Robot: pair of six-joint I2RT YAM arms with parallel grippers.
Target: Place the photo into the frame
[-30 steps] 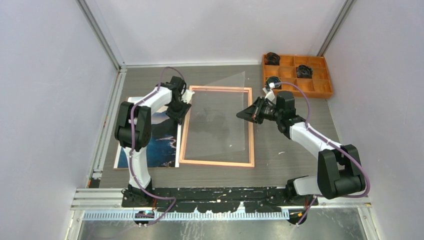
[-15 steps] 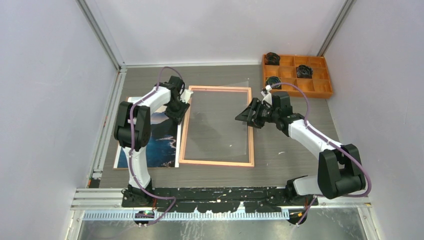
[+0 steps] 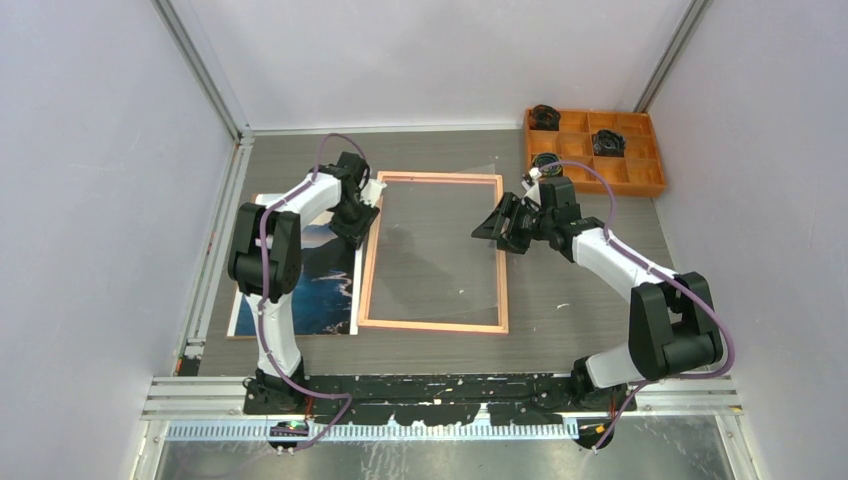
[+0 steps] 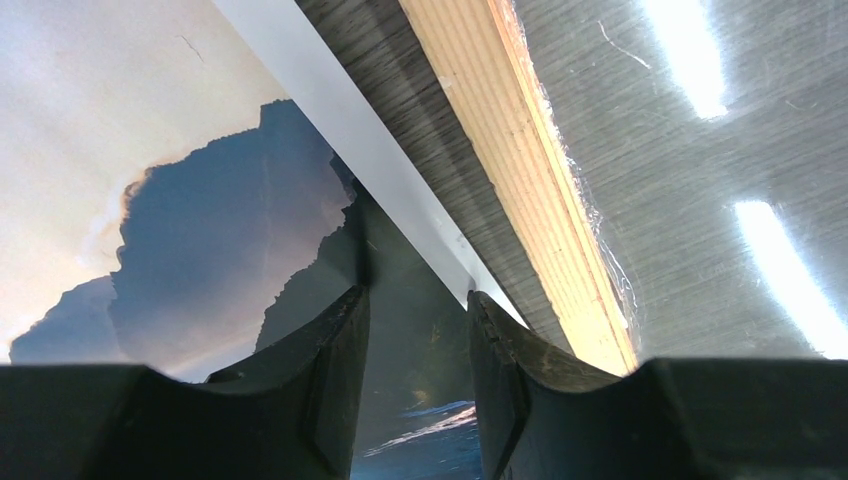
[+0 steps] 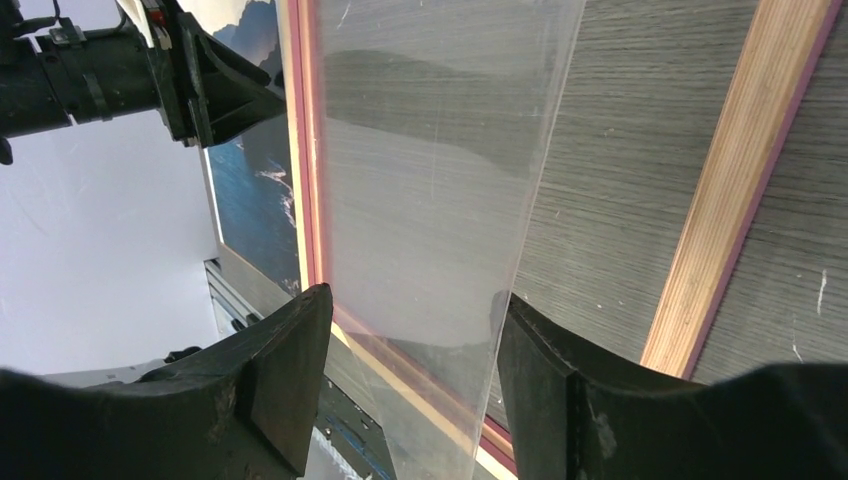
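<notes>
The frame (image 3: 364, 285) lies flat mid-table, showing a tan side with a pink edge (image 5: 735, 200). A clear plastic sheet (image 3: 440, 240) is tilted over its opening. My right gripper (image 3: 492, 228) hangs at the frame's right border, open; the sheet's edge (image 5: 430, 180) runs loose between its fingers (image 5: 412, 300). The photo (image 3: 325, 290), a blue seascape with dark mountains, lies left of the frame, outside it. My left gripper (image 3: 360, 222) hovers over the photo's right edge (image 4: 200, 220), beside the frame's left border (image 4: 520, 180). It stands open (image 4: 415, 300) and holds nothing.
An orange compartment tray (image 3: 610, 188) holding black coiled items stands at the back right. White walls enclose the table on three sides, and a metal rail runs along the left. A brown board edge shows under the photo.
My right gripper has opened and let go of the clear sheet. The sheet has sunk somewhat but is still tilted over the frame. The left arm has not moved.
</notes>
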